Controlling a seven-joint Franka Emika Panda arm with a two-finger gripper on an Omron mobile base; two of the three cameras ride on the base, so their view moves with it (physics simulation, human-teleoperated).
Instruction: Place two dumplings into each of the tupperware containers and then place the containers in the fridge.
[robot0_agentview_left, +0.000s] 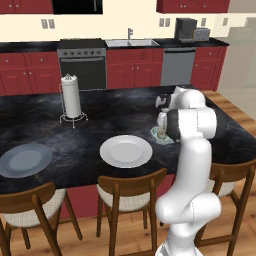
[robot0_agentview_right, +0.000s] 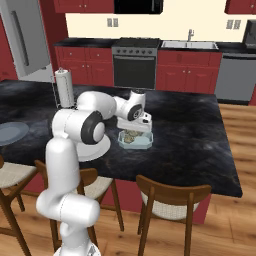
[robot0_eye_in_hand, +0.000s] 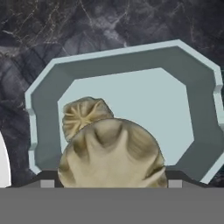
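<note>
Black marble counter (robot0_eye_in_hand: 131, 26) around blue-green tub (robot0_eye_in_hand: 131, 59) (dumplings (robot0_eye_in_hand: 111, 153) inside)

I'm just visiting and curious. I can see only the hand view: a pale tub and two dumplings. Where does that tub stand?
Observer: The pale blue-green container stands on a big dark island counter.
Operator: Is anything next to it?
Observer: A round white plate lies on the counter, on the robot's left of the container.
Operator: Is there a fridge around?
Observer: Yes, the fridge stands beyond the counter's far left corner, and its door looks shut.
</note>
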